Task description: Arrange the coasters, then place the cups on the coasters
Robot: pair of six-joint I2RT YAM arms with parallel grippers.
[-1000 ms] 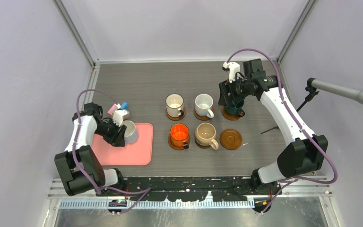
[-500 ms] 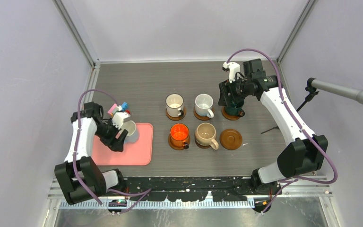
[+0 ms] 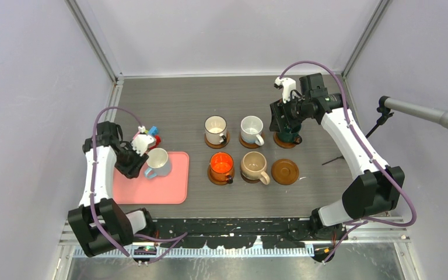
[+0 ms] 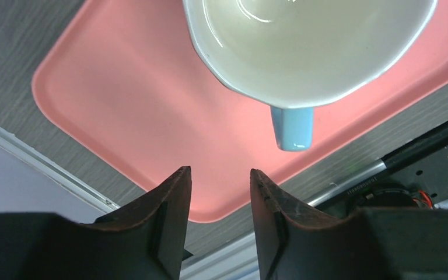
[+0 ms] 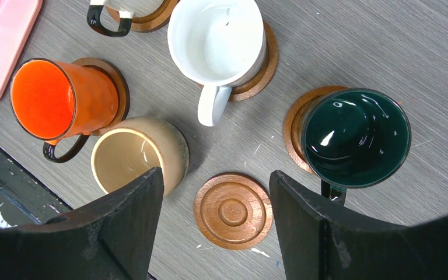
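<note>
grey table (image 3: 181, 105): light blue cup (image 3: 158, 161) is seen on pink tray (image 3: 163, 192). left gripper (image 4: 220, 172) is part open and empty, right gripper (image 5: 216, 174) is spread open.

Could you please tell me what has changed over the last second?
The left gripper backed off from the blue cup to the left, part open and empty. The cup stands on the pink tray, handle toward the gripper. The right gripper, open near the green cup, and the empty coaster have not moved.
</note>
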